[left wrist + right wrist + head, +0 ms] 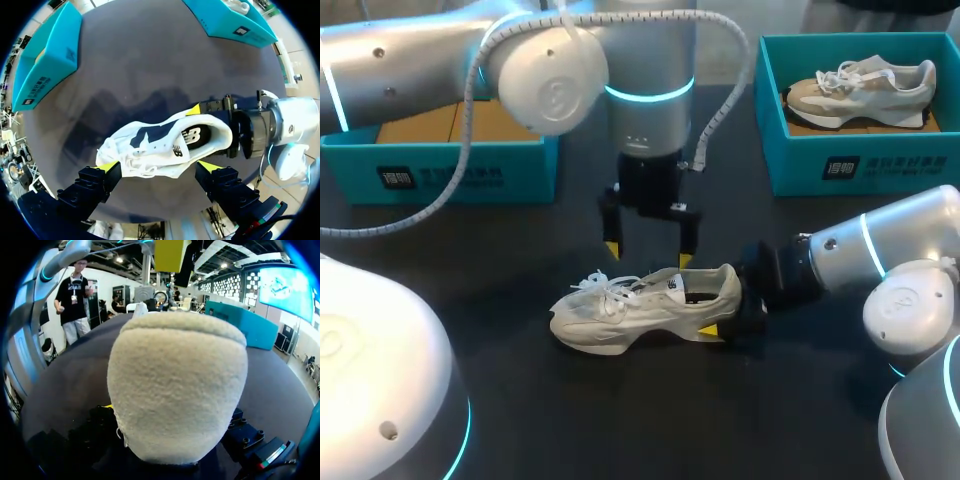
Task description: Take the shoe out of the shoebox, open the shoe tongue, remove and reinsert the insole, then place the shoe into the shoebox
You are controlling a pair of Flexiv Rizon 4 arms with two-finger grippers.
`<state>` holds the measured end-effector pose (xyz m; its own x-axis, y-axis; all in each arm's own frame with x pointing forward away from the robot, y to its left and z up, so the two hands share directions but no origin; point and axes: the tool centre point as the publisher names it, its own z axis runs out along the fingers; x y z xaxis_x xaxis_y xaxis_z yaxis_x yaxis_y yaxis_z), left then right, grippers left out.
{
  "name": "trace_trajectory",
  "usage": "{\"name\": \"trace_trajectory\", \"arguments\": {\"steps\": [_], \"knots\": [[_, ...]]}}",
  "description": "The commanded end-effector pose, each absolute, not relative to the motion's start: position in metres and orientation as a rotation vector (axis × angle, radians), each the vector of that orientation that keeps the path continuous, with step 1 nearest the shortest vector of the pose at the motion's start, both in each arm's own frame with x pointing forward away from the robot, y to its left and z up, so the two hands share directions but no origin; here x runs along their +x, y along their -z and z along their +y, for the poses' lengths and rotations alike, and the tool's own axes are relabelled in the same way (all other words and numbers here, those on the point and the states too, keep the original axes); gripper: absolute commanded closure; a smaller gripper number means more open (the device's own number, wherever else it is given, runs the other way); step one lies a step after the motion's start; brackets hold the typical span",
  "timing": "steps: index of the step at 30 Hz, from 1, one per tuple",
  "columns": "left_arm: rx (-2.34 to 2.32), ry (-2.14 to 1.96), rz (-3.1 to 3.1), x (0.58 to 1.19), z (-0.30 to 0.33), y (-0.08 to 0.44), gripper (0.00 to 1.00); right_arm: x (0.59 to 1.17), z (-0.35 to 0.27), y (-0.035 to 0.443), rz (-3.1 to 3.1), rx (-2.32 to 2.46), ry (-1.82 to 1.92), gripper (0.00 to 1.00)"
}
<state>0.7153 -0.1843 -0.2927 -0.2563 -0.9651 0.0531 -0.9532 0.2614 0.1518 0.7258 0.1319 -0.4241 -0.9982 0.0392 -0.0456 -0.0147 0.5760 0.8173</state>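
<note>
Off-white shoe (pixel 645 310), black lining (pixel 696 297). Teal shoebox (pixel 860 165). Dark grey tabletop (pixel 650 420). Black left hand (pixel 648 256), yellow fingertips (pixel 612 250). Silver left arm (pixel 650 50), cyan ring (pixel 648 93).

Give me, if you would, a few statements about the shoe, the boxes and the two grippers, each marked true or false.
1. The white sneaker lies on the table, outside both boxes. True.
2. The left gripper is shut on the sneaker's laces. False: it is open and hangs above the sneaker without touching it.
3. The right gripper grips the sneaker at its heel. True.
4. The shoebox on the robot's right is empty. False: a second sneaker lies in it.
</note>
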Motion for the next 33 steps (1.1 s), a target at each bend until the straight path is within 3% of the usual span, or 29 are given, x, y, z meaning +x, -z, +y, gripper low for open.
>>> {"name": "trace_trajectory", "arguments": {"steps": [1, 33], "knots": [[1.812, 0.145, -2.384, 0.714, -0.188, 0.305, 0.0, 0.727, 0.136, 0.426, 2.738, 0.024, -1.415, 1.0], [1.849, 0.095, -2.398, 0.705, -0.202, 0.32, 0.0, 0.727, 0.136, 0.426, 2.738, 0.024, -1.415, 1.0]]}}
